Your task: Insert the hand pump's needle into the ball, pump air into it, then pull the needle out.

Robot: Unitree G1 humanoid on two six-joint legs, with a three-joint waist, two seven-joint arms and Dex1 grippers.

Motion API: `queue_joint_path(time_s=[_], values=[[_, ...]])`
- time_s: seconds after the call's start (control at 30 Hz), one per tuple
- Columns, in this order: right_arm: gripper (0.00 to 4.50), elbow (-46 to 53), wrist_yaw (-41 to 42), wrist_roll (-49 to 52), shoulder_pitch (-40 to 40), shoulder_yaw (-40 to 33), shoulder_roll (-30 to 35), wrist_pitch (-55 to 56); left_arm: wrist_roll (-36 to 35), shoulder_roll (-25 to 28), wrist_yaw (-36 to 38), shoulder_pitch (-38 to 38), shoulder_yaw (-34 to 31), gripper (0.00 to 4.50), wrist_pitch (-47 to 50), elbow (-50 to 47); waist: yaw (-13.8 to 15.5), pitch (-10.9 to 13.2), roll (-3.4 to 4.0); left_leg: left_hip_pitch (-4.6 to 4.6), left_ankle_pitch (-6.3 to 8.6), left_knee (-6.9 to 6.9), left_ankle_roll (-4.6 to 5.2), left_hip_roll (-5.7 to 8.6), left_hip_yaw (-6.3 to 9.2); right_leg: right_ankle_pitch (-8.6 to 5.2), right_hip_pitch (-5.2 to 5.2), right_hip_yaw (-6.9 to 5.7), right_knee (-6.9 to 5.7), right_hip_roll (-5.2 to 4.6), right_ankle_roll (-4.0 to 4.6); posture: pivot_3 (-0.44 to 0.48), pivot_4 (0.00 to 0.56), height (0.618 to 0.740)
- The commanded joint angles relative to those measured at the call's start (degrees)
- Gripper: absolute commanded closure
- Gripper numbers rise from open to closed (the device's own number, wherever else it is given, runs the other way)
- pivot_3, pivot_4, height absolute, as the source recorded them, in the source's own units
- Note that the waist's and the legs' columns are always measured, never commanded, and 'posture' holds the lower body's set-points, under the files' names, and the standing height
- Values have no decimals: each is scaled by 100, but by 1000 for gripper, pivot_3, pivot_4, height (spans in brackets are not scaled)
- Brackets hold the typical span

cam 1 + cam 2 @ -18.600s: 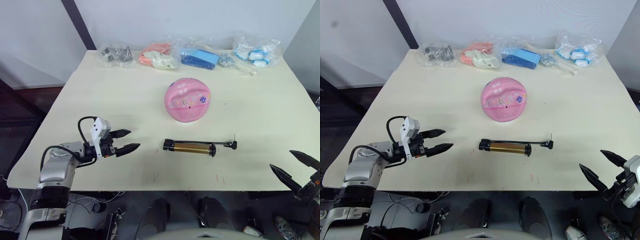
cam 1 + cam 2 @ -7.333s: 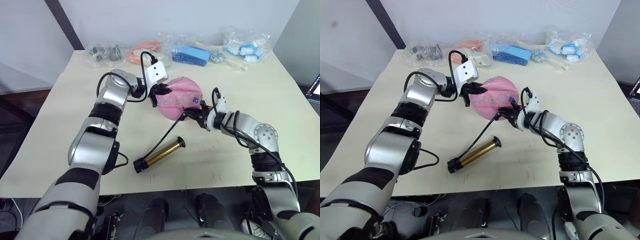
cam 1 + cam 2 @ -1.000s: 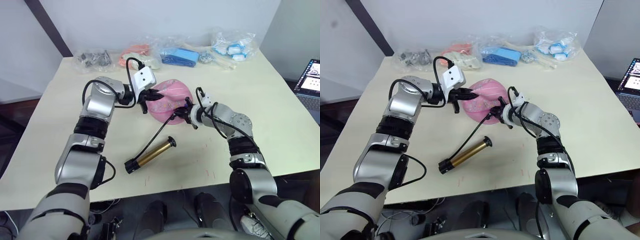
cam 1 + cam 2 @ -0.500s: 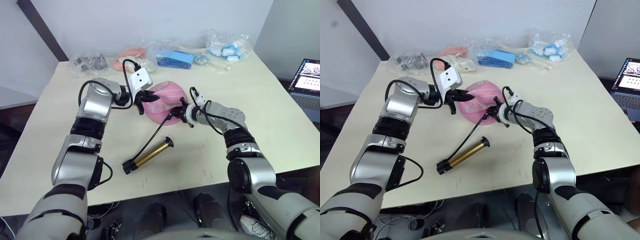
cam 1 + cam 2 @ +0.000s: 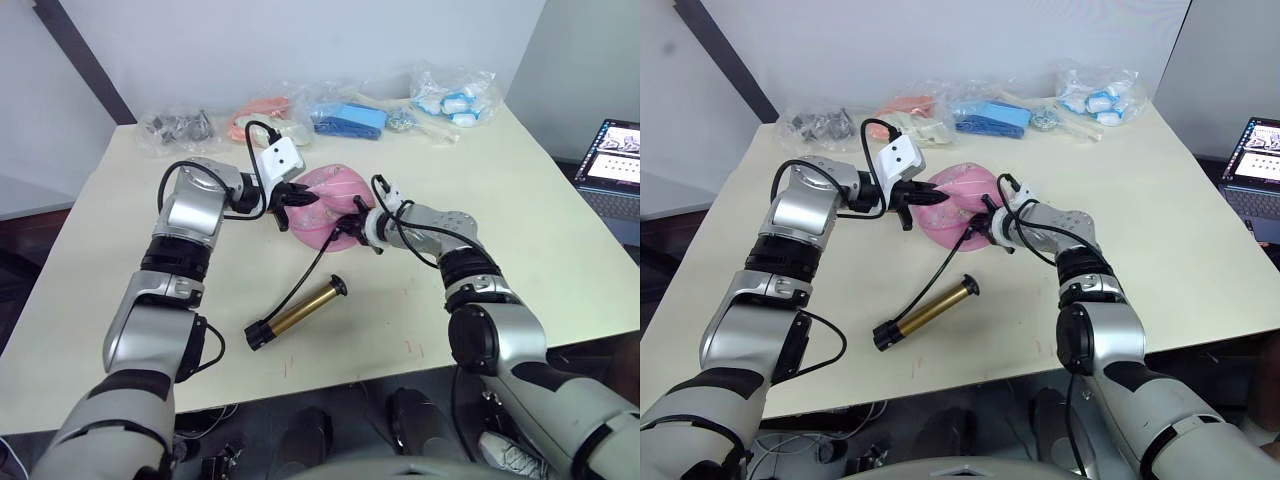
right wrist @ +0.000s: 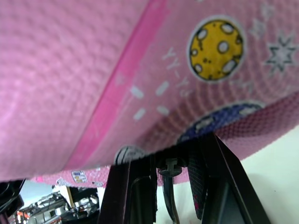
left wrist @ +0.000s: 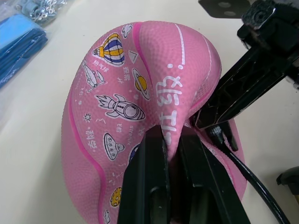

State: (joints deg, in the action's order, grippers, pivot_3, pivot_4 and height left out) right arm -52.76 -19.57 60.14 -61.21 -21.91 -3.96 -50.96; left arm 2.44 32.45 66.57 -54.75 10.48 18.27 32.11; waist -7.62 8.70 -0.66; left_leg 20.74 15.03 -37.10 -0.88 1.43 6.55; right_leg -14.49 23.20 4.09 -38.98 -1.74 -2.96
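Pinching a fold of the ball (image 7: 140,88), the left gripper (image 7: 172,154) steadied it while the right gripper (image 6: 170,175), clamped on the needle (image 6: 171,166) fitting, pressed it against the rubber.

Needle's metal pin: hiding against the ball (image 6: 93,60), so I am seeing just its black fitting (image 6: 171,166) between my right gripper (image 6: 173,186) fingers. Ball's near underside: lying just above my right gripper, while my left one is pinching a fold on the ball's top. Bagged items (image 5: 180,125) at the table's far edge: reading too small for telling contents; laptop (image 5: 612,165) running off the picture's edge.
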Motion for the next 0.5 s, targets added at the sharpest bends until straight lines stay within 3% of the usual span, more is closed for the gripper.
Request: queue_joint_path(time_s=[0.03,0.23,0.43,0.5], values=[[4186,-33,103,-412,-171,-183,33,660,-89,-122,747,257,456,4500,96,-62,0,0,0,0,0,0,0,0,0,0,0,0,0,0,0,0,150,740],[4186,456,67,-513,46,-311,80,129,61,-128,494,127,412,4500,-17,309,17,0,0,0,0,1,0,-1,2,0,0,-1,2,0,0,0,150,740],[4186,1741,-188,-290,630,-363,23,-713,113,-262,325,-20,356,4500,-58,619,130,0,1,10,0,1,0,4,8,0,0,-8,8,-9,0,0,150,740],[3149,2315,-365,-275,856,-291,-28,-1008,152,-284,288,-54,360,4500,-106,698,198,1,2,16,0,1,-1,6,13,0,0,-12,11,-15,0,0,150,740]])
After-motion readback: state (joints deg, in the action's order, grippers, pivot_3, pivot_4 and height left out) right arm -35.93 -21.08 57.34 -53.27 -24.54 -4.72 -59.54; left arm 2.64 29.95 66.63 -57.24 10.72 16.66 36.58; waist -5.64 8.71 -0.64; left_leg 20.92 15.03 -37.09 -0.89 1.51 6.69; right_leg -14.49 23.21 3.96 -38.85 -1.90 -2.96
